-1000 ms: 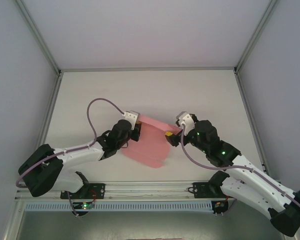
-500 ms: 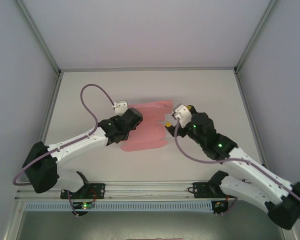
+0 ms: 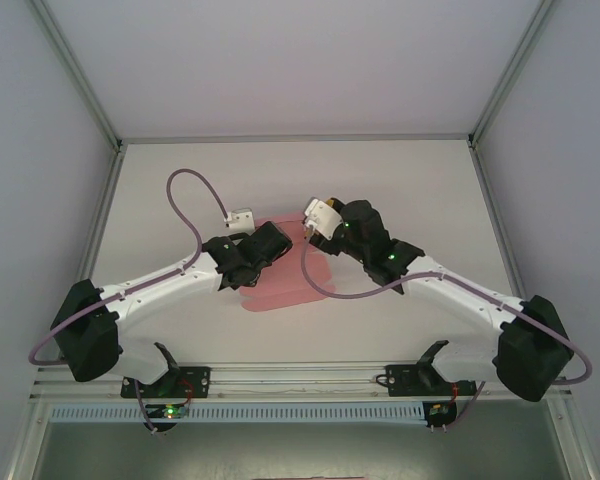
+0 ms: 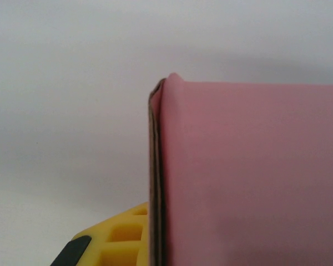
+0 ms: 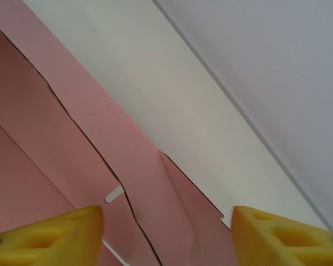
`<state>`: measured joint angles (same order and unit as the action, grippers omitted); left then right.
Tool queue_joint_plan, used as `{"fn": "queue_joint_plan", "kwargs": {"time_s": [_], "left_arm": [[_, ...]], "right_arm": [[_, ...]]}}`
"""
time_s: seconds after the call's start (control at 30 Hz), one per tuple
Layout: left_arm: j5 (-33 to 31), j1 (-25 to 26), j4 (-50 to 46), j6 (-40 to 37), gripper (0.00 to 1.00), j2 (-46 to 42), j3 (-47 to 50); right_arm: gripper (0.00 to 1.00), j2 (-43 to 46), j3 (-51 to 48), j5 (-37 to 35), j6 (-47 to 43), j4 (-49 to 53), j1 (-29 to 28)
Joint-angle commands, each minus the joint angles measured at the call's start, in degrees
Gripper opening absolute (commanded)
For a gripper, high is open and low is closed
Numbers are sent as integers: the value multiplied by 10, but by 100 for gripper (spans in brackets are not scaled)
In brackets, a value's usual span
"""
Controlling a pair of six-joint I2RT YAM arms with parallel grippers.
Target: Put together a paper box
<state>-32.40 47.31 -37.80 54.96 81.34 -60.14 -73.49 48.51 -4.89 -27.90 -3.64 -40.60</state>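
Note:
The paper box (image 3: 280,290) is a pink die-cut card sheet lying partly folded at the middle of the white table. My left gripper (image 3: 273,242) is shut on its left part. In the left wrist view the doubled pink card (image 4: 250,177) stands edge-on against one yellow finger (image 4: 114,238). My right gripper (image 3: 312,228) hovers over the sheet's far right corner. In the right wrist view it (image 5: 166,238) is open, and the pink flaps and a slot (image 5: 72,138) lie beyond its two yellow fingertips (image 5: 50,235). Nothing sits between them.
The white table (image 3: 410,180) is bounded by aluminium rails on the left (image 3: 100,230), the right (image 3: 505,230) and the back. A lilac cable (image 3: 185,190) loops up from the left wrist. Both arm bases sit on the front rail (image 3: 300,375).
My right arm has swung left and forward over the sheet's far corner, its jaws narrowing. My left gripper has turned with the sheet, which now looks more folded.

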Motion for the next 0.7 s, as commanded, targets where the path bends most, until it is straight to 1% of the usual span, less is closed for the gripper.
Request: {"fn": "queue_joint_plan", "kwargs": {"time_s": [0.0,0.03,0.07,0.27,0.37,0.4,0.47,0.53,0.57,0.67], "left_arm": [[-7,8,-14,23,0,-2,-8],[-6,9,-14,23,0,-1,-8],[-5,9,-14,23,0,1,-9],[-6,16,-12,17,0,10,-14],[-5,18,-12,10,0,14,-18],[-4,18,-12,7,0,15,-20],[-7,20,-16,8,0,18,-22],[-11,20,-19,12,0,19,-22],[-11,20,-18,13,0,18,-21],[-10,22,-11,15,0,18,-17]], "right_arm": [[47,-7,5,13,6,-69,2],[42,-9,1,11,9,-84,3],[39,-10,-1,11,11,-94,3],[38,-30,1,16,2,-91,3],[38,-34,-3,48,-7,-89,3],[36,-35,-4,54,-8,-90,4],[26,-38,0,47,1,-86,5],[13,-40,4,31,9,-85,5],[10,-40,4,24,15,-87,6],[9,-39,2,7,50,-99,7]]}}
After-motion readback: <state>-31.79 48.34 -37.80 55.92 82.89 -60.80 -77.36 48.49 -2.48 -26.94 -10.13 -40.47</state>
